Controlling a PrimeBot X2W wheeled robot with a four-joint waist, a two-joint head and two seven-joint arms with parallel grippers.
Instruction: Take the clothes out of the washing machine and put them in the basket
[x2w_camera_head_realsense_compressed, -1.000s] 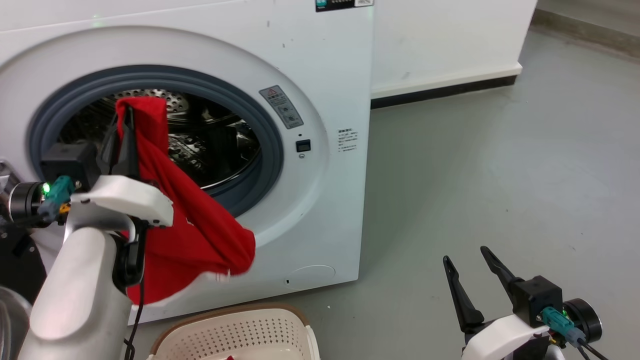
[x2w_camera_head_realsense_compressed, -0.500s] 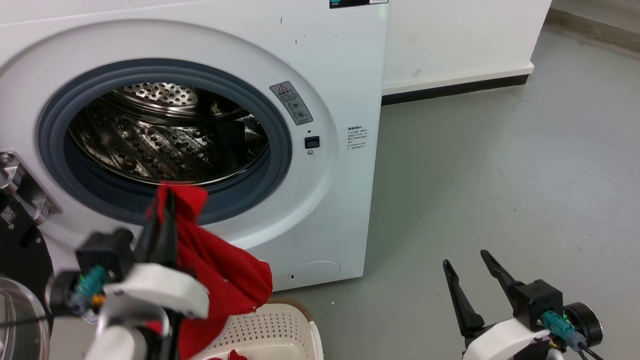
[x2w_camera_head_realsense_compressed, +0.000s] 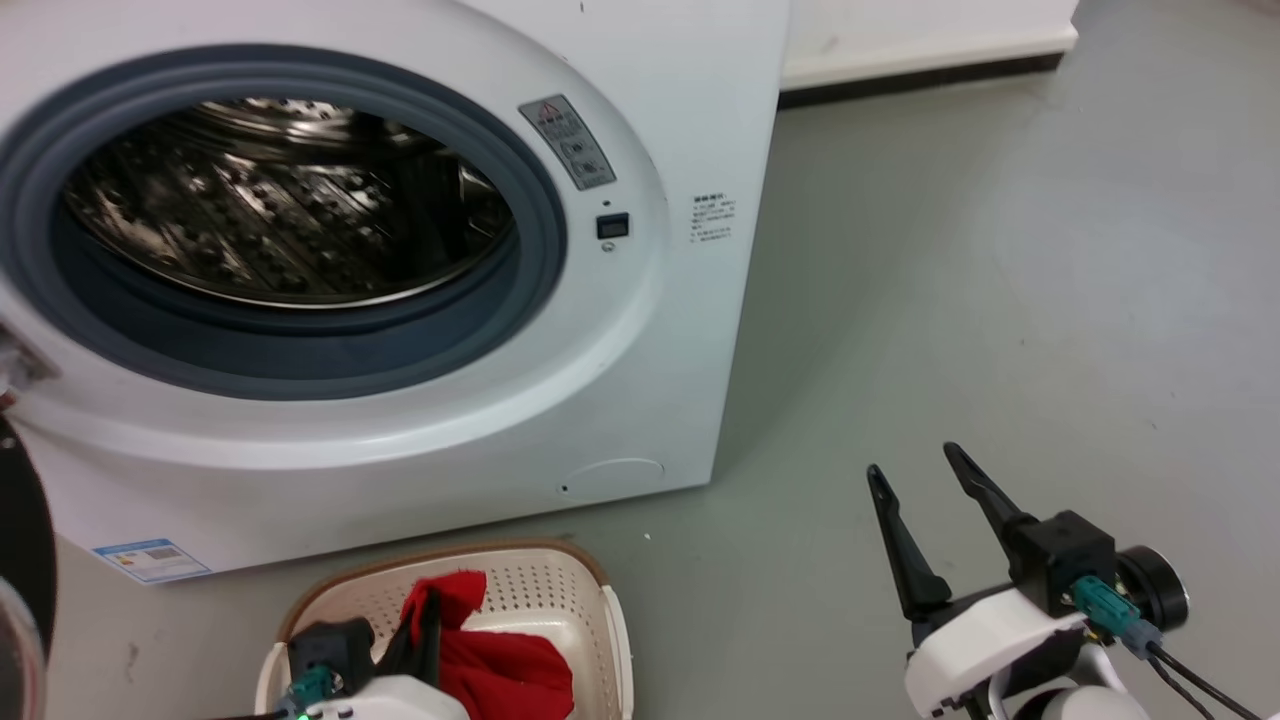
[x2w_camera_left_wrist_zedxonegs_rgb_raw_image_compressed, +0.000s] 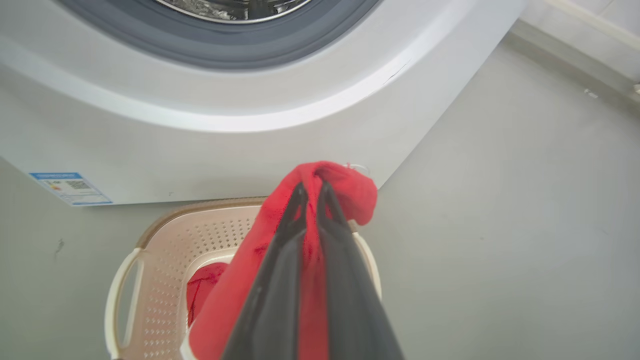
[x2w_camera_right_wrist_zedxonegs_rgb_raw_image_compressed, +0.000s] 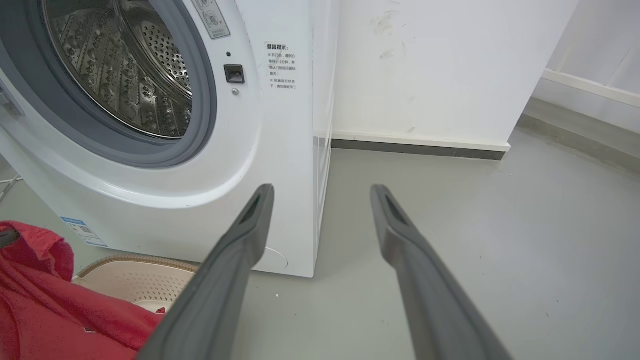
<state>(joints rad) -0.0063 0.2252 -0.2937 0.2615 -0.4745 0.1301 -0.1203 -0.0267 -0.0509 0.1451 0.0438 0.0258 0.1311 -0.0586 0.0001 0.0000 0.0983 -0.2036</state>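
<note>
The white washing machine (x2w_camera_head_realsense_compressed: 640, 330) stands with its grey-ringed porthole (x2w_camera_head_realsense_compressed: 280, 220) uncovered, and its steel drum (x2w_camera_head_realsense_compressed: 270, 210) looks bare of fabric. Below it sits the cream basket (x2w_camera_head_realsense_compressed: 590, 600) with a brown rim. My left gripper (x2w_camera_left_wrist_zedxonegs_rgb_raw_image_compressed: 312, 186) is shut on a red garment (x2w_camera_left_wrist_zedxonegs_rgb_raw_image_compressed: 345, 192) and holds it over the basket (x2w_camera_left_wrist_zedxonegs_rgb_raw_image_compressed: 165, 240); the cloth hangs down into it (x2w_camera_head_realsense_compressed: 500, 670). More red fabric (x2w_camera_left_wrist_zedxonegs_rgb_raw_image_compressed: 202, 287) lies on the basket's bottom. My right gripper (x2w_camera_head_realsense_compressed: 912, 462) is open with nothing between its fingers, over the floor at the lower right (x2w_camera_right_wrist_zedxonegs_rgb_raw_image_compressed: 322, 187).
Grey floor (x2w_camera_head_realsense_compressed: 1000, 300) stretches to the right of the machine. A white wall with a dark baseboard (x2w_camera_head_realsense_compressed: 920, 75) runs behind. The edge of the black-framed door (x2w_camera_head_realsense_compressed: 25, 540) shows at the far left. A blue label (x2w_camera_head_realsense_compressed: 150, 560) marks the machine's lower front.
My left gripper has carried the red garment down from the porthole to over the basket, and the cloth now hangs into it. The head camera has tilted downward. The right gripper has stayed put.
</note>
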